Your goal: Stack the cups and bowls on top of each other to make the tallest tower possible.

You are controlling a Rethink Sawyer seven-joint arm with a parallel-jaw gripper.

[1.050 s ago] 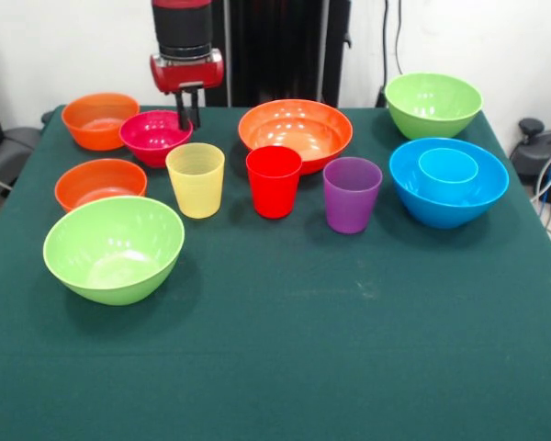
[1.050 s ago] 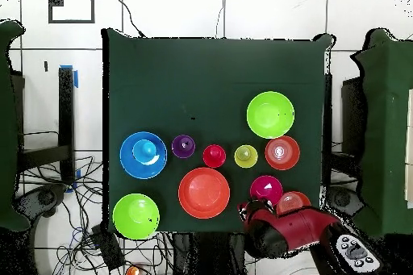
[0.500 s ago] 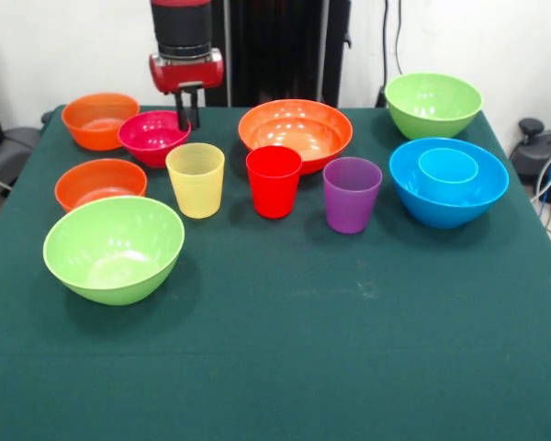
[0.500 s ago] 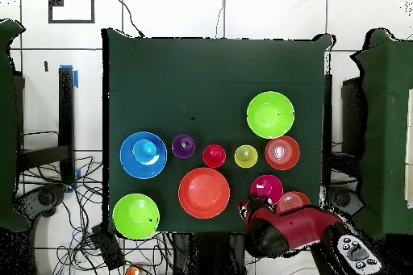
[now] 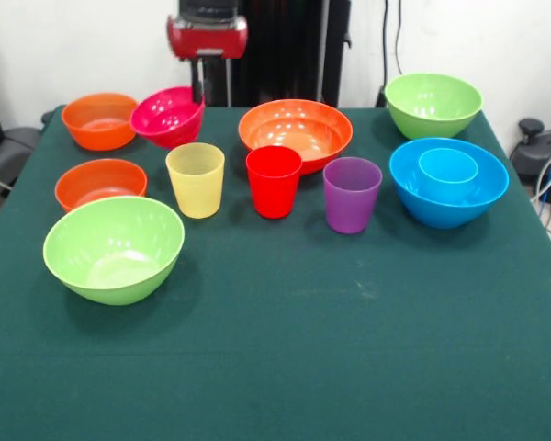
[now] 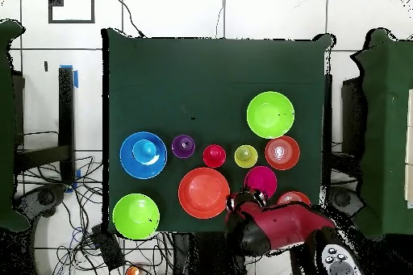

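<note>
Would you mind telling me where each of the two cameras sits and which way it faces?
Front view: across the table from the robot, facing it over the cups and bowls; the red wrist and gripper show, gripping the tilted magenta bowl by its rim.
Overhead view: above the table, looking straight down, the robot's base at the bottom; the red arm reaches up to the same magenta bowl.
Both views share the blue bowl holding the light blue cup.
</note>
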